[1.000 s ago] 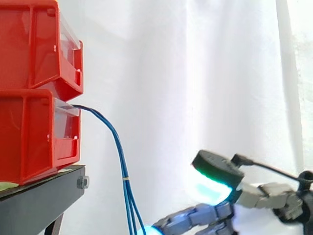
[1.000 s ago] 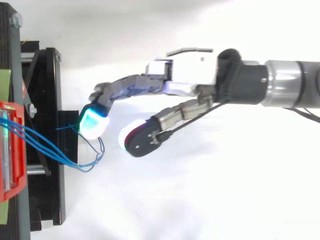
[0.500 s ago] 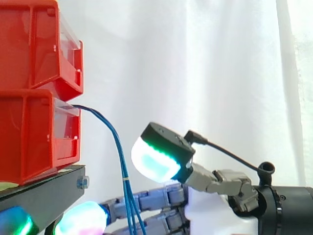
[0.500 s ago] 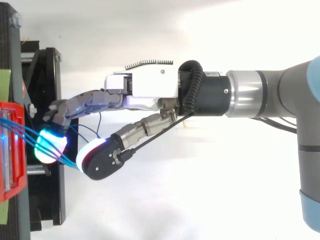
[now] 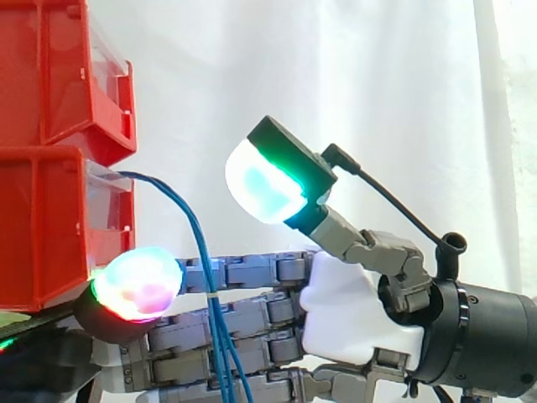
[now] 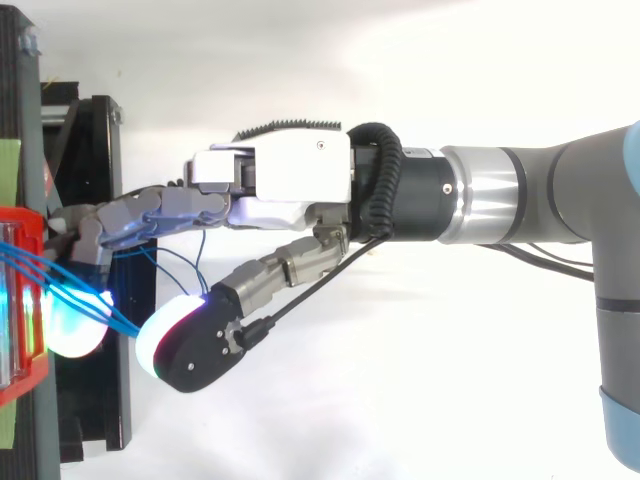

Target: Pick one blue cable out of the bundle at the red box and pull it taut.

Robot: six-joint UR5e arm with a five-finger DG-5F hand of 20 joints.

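While the fingers (image 5: 243,270) lie straight and close together, reaching level toward the red box (image 5: 42,227), the thumb (image 5: 264,180) stands raised well apart from them, so the hand (image 6: 270,185) pinches nothing.

- Item: blue cables (image 5: 194,231), one bundle leaving the lower box's lip and hanging steeply.
- Long axis: near upright, crossing the level fingers roughly square-on.
- From above: strands run out from the box into the gap between fingers and thumb.
- Contact with any strand: cannot tell.
- Judgement: closing the thumb toward the fingers should catch cable; isolating a single strand looks hard.
- Support: black stand (image 6: 100,400) under the box.
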